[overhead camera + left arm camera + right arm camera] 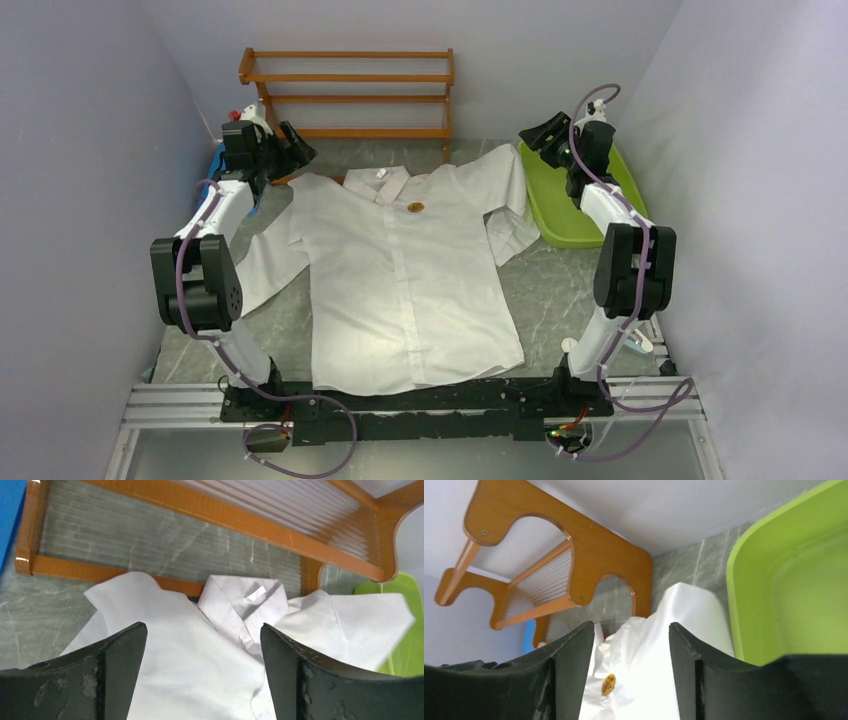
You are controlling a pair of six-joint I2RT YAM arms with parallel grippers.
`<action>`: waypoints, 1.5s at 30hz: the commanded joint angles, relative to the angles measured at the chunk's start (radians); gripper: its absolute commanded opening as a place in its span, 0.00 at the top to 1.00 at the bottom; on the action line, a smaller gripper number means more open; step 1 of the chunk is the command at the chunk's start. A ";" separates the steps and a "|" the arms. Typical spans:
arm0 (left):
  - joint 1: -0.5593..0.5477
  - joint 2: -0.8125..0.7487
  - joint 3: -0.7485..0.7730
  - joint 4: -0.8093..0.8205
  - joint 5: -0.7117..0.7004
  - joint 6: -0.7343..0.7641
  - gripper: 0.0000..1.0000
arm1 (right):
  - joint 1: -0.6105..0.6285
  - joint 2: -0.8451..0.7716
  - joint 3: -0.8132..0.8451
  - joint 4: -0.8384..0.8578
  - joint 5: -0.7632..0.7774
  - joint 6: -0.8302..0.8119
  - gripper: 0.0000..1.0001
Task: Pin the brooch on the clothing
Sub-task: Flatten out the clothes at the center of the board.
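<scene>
I count one shirt, spread flat and face up on the grey tabletop, collar toward the far wall and both long sleeves out to the sides. There is one brooch, a small round gold piece sitting on the chest just below the collar, beside the button strip; whether its pin goes through the cloth I cannot tell. There is also one wooden rack against the far wall, one green tray just right of the shirt with a sleeve lapping its edge, and two hands of mine. My left hand hangs above the shirt's left shoulder, fingers spread wide with nothing between them. My right hand hangs over the tray's far corner, its fingers parted more narrowly and also empty. Only the overhead view takes in the whole shirt and both arms. The view from my left wrist shows the collar close up, with a white label inside it and the rack's lowest rail right behind, but the brooch falls outside it. The view from my right wrist catches the brooch between my fingers on bunched cloth, along with the rack's end panel and the tray's rim.
</scene>
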 commanded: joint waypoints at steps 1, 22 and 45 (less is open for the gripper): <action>0.004 -0.004 0.048 -0.148 0.074 0.005 0.10 | -0.003 -0.073 -0.009 -0.052 0.034 -0.071 0.33; -0.131 -0.519 -0.581 -0.729 -0.097 -0.236 0.21 | 0.261 -0.552 -0.686 -0.613 0.126 -0.113 0.32; -0.145 -0.539 -0.822 -0.705 -0.075 -0.467 0.97 | 0.325 -0.622 -1.024 -0.620 0.066 0.033 0.75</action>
